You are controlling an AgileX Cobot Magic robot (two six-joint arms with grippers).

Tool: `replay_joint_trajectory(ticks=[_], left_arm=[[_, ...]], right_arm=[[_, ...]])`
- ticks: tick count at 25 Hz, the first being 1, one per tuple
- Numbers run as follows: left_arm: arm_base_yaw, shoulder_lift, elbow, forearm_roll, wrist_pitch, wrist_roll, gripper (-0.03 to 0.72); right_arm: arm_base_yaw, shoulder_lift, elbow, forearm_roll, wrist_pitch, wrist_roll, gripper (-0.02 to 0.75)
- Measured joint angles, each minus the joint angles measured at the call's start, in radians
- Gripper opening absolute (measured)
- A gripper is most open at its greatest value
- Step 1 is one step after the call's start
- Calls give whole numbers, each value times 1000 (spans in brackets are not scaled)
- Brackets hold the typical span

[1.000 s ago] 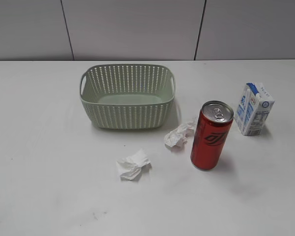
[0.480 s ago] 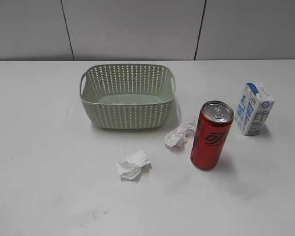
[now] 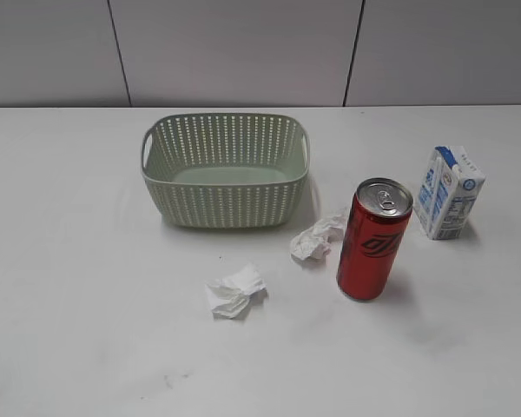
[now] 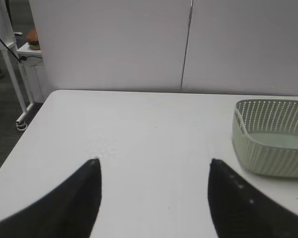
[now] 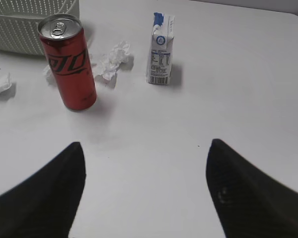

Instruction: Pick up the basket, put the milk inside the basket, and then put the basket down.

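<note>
The white table (image 3: 87,330) carries 1 basket (image 3: 226,170), 1 milk (image 3: 449,192), 1 red can (image 3: 372,238) and 2 crumpled tissues. The basket stands upright toward the rear of the table, left of centre in the exterior view, its far rim near the table's back edge where the grey wall panels (image 3: 234,52) begin. It holds nothing. The milk stands upright on the right side, well apart from the basket, with the red can between them and nearer the front. 1 tissue (image 3: 317,236) lies just beside the can's left side, near the basket's front right corner; the other tissue (image 3: 234,292) lies in front of the basket, apart from everything.

Bare tabletop spreads across the whole left side and the front strip. To the right of the milk the surface runs open to the frame edge.

In the left wrist view the left gripper (image 4: 154,198) hangs over bare table with its jaws spread wide and nothing between them; the basket sits off to its right, and the table's left edge drops toward a dark floor. In the right wrist view the right gripper (image 5: 145,191) is likewise spread apart and empty, with the milk ahead of it, the can ahead to the left, and the table's corner showing at the upper right.
</note>
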Motion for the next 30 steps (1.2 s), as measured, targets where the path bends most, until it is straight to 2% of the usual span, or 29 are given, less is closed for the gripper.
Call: replay_joint_trajectory(ticks=[9, 21, 26, 30], left_arm=[[0, 391, -92, -33, -100, 0, 508], [0, 961, -356, -64, -136, 17, 510], [-10, 1142, -480, -95, -140, 40, 591], [-54, 1279, -590, -105, -108, 41, 629]], right_arm=[[0, 0, 0, 0, -1, 0, 591], [0, 0, 0, 0, -2, 0, 591], [0, 0, 0, 0, -2, 0, 591], [0, 0, 0, 0, -3, 0, 591]])
